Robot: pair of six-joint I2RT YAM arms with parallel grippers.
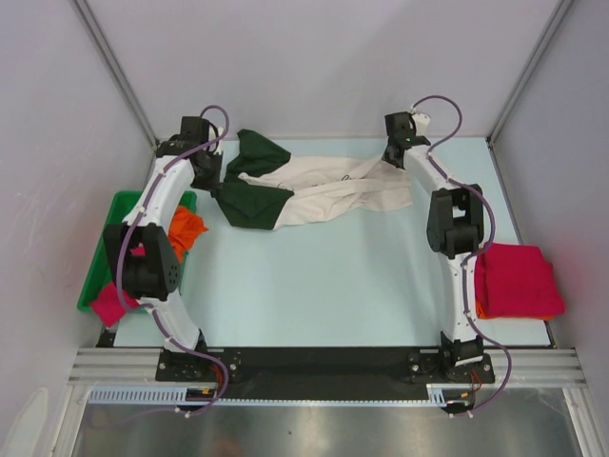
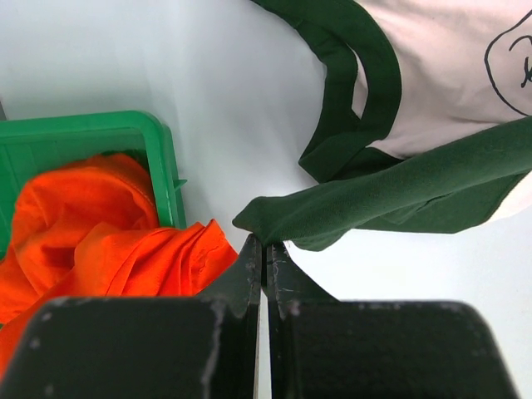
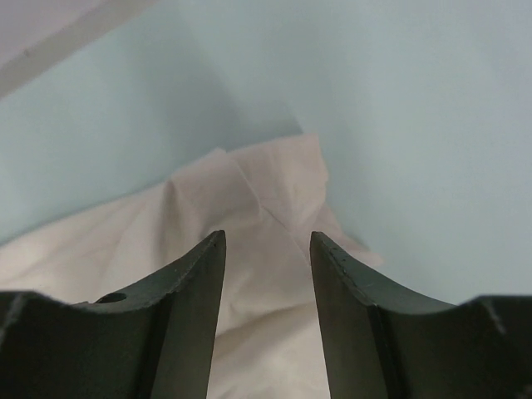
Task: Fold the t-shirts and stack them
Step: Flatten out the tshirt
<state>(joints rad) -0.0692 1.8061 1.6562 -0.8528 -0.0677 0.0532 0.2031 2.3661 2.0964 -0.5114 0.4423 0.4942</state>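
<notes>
A cream t-shirt (image 1: 324, 195) with dark green sleeves lies crumpled across the back of the table, and part of a black face print shows on it (image 2: 507, 58). My left gripper (image 2: 266, 243) is shut, its tips pinching the edge of one green sleeve (image 2: 374, 195) beside the bin; from above it sits at the shirt's left end (image 1: 217, 183). My right gripper (image 3: 268, 241) is open, its fingers spread just above the cream hem (image 3: 266, 183) at the shirt's right end (image 1: 393, 152), with nothing between them. A folded crimson t-shirt (image 1: 517, 278) rests on an orange one (image 1: 485, 309) at the right edge.
A green plastic bin (image 1: 112, 214) stands at the left edge, its corner (image 2: 166, 166) close to my left gripper. An orange t-shirt (image 1: 186, 231) spills over its rim (image 2: 91, 224), and a magenta-pink one (image 1: 112, 303) lies at its near end. Grey walls close in the back and sides.
</notes>
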